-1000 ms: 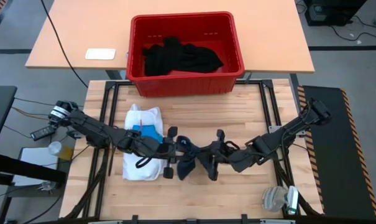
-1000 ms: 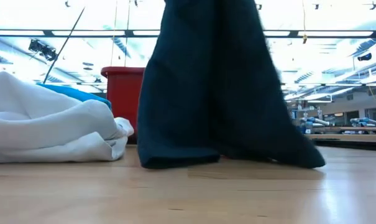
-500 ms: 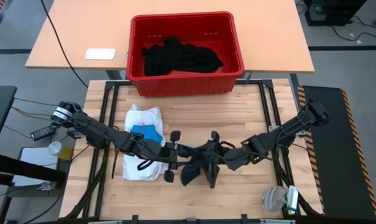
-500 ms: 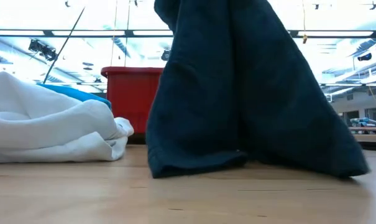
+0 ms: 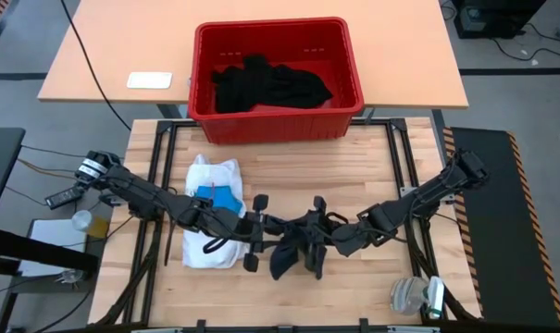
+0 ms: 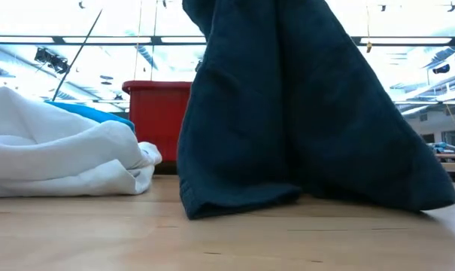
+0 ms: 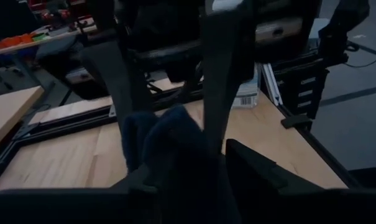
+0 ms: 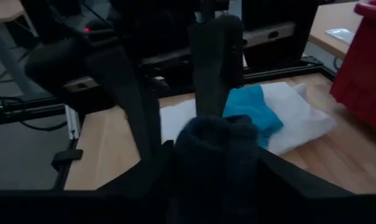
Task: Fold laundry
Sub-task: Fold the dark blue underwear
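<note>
Black garment (image 5: 293, 250) hangs between left gripper (image 5: 258, 229) and right gripper (image 5: 318, 236), lower than second ago, hem spreading on table (image 5: 372, 166). Each jaw pair pinches top edge. Ready to lay flat.

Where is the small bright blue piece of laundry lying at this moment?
In the high view, the blue piece lies on the white shirt, left of table centre, in front of the red crate.

The dark garment (image 6: 302, 113) runs off the low view's top edge, hiding both claws there.
</note>
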